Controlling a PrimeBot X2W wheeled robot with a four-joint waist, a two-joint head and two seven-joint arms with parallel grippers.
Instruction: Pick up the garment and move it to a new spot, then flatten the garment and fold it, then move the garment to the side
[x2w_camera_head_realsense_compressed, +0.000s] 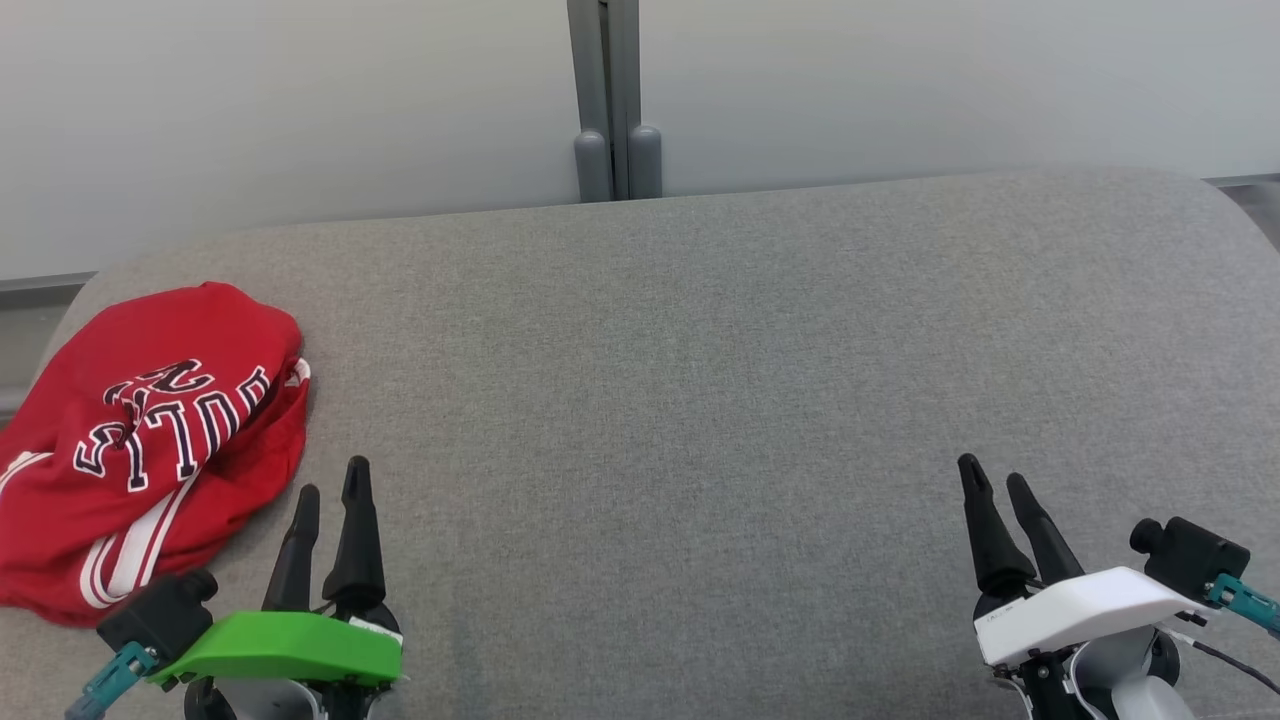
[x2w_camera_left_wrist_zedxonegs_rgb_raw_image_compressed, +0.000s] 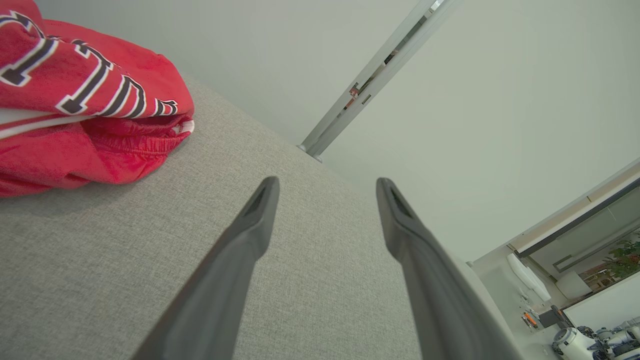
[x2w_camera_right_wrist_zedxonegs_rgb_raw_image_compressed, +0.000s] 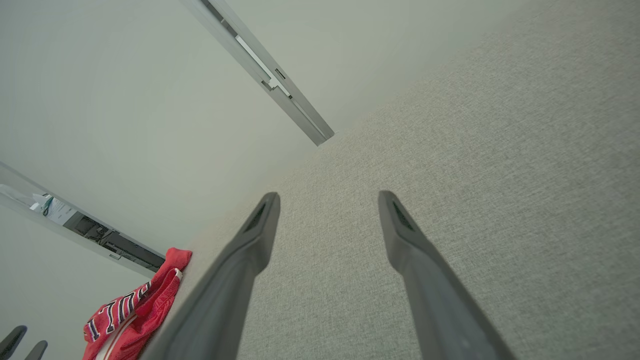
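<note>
Garment: red garment (x2w_camera_head_realsense_compressed: 150, 440), bunched at the left end of the grey bench (x2w_camera_head_realsense_compressed: 700, 350), just beside my left hand (x2w_camera_head_realsense_compressed: 332, 478).
Left hand: fingers spread wide, holding nothing.
Right hand: my right hand (x2w_camera_head_realsense_compressed: 993, 471) is likewise wide and empty, well apart from the cloth.
Pickup: I'd swing the left hand over and pinch a thick fold.

At seven o'clock in the head view the left gripper (x2w_camera_head_realsense_compressed: 330, 478) has long tapering black fingers (x2w_camera_head_realsense_compressed: 355, 540) and a bright green cover (x2w_camera_head_realsense_compressed: 290, 645), while at five o'clock the right gripper (x2w_camera_head_realsense_compressed: 993, 470) has a white cover (x2w_camera_head_realsense_compressed: 1085, 605), a black camera block (x2w_camera_head_realsense_compressed: 1190, 555), a teal plug (x2w_camera_head_realsense_compressed: 1245, 600) and a thin black cable (x2w_camera_head_realsense_compressed: 1230, 665).
</note>
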